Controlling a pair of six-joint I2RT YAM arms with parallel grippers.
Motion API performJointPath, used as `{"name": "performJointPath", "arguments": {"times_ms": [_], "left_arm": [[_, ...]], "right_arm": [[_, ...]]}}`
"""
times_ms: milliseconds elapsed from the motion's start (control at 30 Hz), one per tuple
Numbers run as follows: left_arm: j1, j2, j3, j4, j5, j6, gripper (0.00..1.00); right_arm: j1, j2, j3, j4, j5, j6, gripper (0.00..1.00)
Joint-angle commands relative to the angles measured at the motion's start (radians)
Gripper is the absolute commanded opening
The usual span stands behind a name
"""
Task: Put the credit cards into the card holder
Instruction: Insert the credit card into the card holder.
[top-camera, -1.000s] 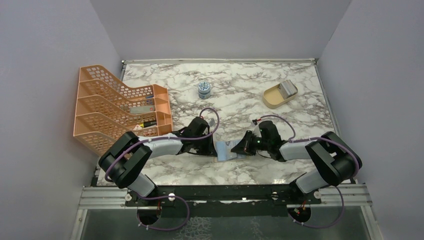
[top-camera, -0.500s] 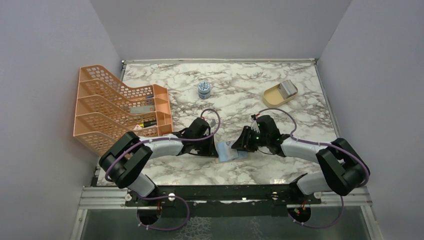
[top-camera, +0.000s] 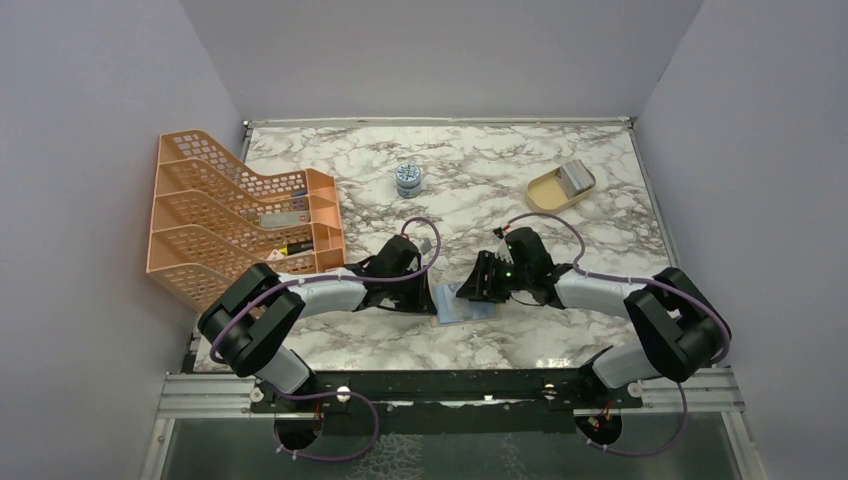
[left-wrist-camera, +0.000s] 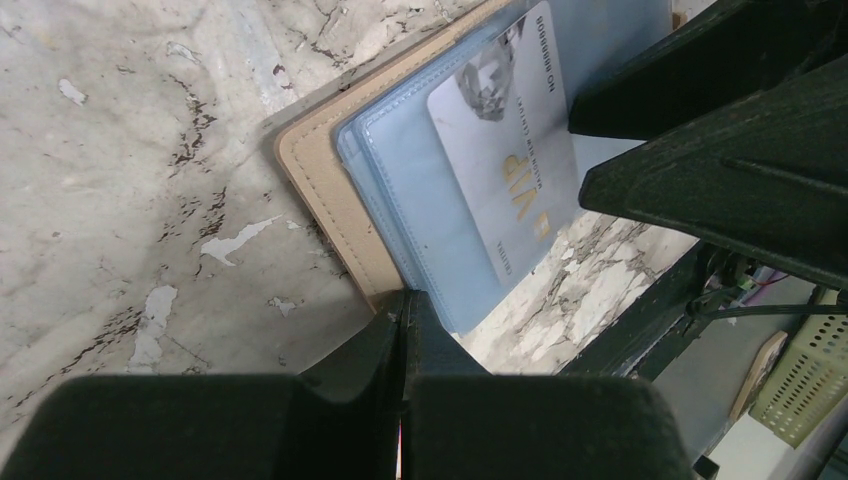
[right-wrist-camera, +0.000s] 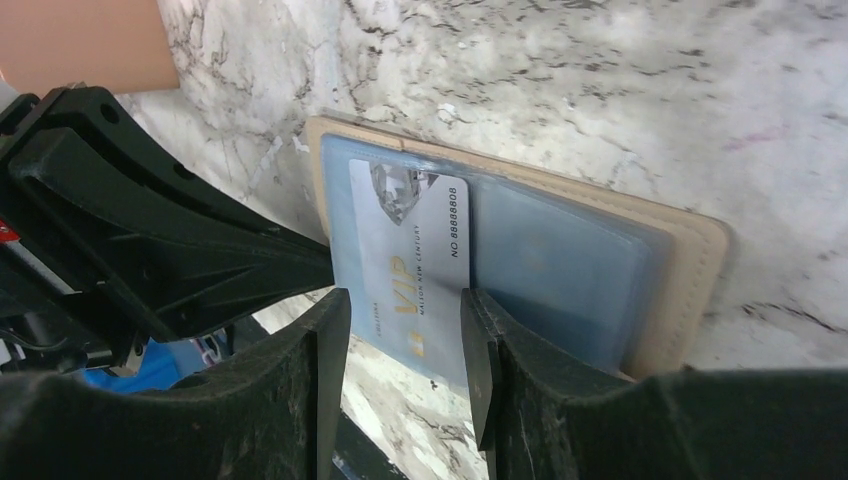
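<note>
The card holder (top-camera: 466, 310) lies open near the table's front edge, tan outside (left-wrist-camera: 322, 190) with pale blue pockets (right-wrist-camera: 560, 275). A silvery-blue credit card marked VIP (right-wrist-camera: 410, 250) lies on the pockets, sticking out over the near edge; it also shows in the left wrist view (left-wrist-camera: 505, 150). My left gripper (left-wrist-camera: 404, 300) is shut, its tips resting on the holder's left edge. My right gripper (right-wrist-camera: 400, 305) is open, its fingers astride the card's near end without gripping it. A silvery flat thing (top-camera: 574, 177), perhaps another card, lies in the beige dish.
An orange tiered file rack (top-camera: 235, 215) stands at the left. A small round blue-grey tin (top-camera: 408, 179) sits at the back middle. The beige dish (top-camera: 546, 198) is at the back right. The table's front edge and black rail lie just below the card holder.
My right gripper has opened over the card holder. The left arm and the card holder have stayed put.
</note>
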Motion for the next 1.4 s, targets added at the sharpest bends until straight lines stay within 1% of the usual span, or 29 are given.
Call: {"name": "performJointPath", "arguments": {"times_ms": [0, 133, 333, 533, 633, 767, 867, 967, 1033, 1100, 1200, 1300, 1333, 1367], "left_arm": [[-0.013, 0.011, -0.030, -0.017, -0.004, 0.002, 0.00], [-0.013, 0.016, -0.033, -0.009, -0.010, 0.001, 0.00], [-0.013, 0.021, -0.021, -0.021, -0.024, 0.010, 0.00], [-0.011, -0.013, 0.023, -0.101, -0.106, 0.037, 0.00], [-0.002, -0.008, 0.055, -0.131, -0.125, 0.048, 0.00], [0.003, -0.019, 0.069, -0.130, -0.125, 0.037, 0.00], [0.003, -0.048, 0.067, -0.130, -0.135, 0.023, 0.01], [0.004, -0.081, 0.071, -0.143, -0.155, 0.022, 0.08], [0.006, -0.104, 0.079, -0.160, -0.175, 0.024, 0.19], [0.005, -0.132, 0.084, -0.173, -0.201, 0.033, 0.30], [0.006, -0.173, 0.106, -0.217, -0.254, 0.060, 0.40], [0.006, -0.209, 0.140, -0.273, -0.296, 0.095, 0.47], [0.006, -0.222, 0.151, -0.290, -0.315, 0.102, 0.50], [0.005, -0.235, 0.157, -0.303, -0.331, 0.109, 0.53]], "right_arm": [[0.028, 0.047, 0.013, 0.032, -0.032, -0.039, 0.46], [0.055, 0.066, 0.017, 0.095, -0.079, -0.047, 0.46], [0.075, 0.052, 0.012, 0.122, -0.076, -0.047, 0.46], [0.075, 0.065, 0.012, 0.161, -0.107, -0.042, 0.43], [0.077, 0.076, 0.014, 0.184, -0.130, -0.032, 0.42], [0.077, 0.061, 0.026, 0.170, -0.122, -0.031, 0.42], [0.076, 0.047, 0.049, 0.112, -0.095, -0.048, 0.42], [0.077, 0.037, 0.086, 0.043, -0.057, -0.083, 0.42], [0.077, 0.034, 0.112, 0.022, -0.049, -0.125, 0.42], [0.073, 0.035, 0.152, -0.025, -0.008, -0.159, 0.42], [0.068, 0.043, 0.239, -0.098, 0.047, -0.213, 0.42], [0.058, 0.051, 0.336, -0.179, 0.136, -0.274, 0.42], [0.052, 0.055, 0.375, -0.218, 0.178, -0.302, 0.42], [0.045, 0.059, 0.415, -0.254, 0.253, -0.327, 0.42]]}}
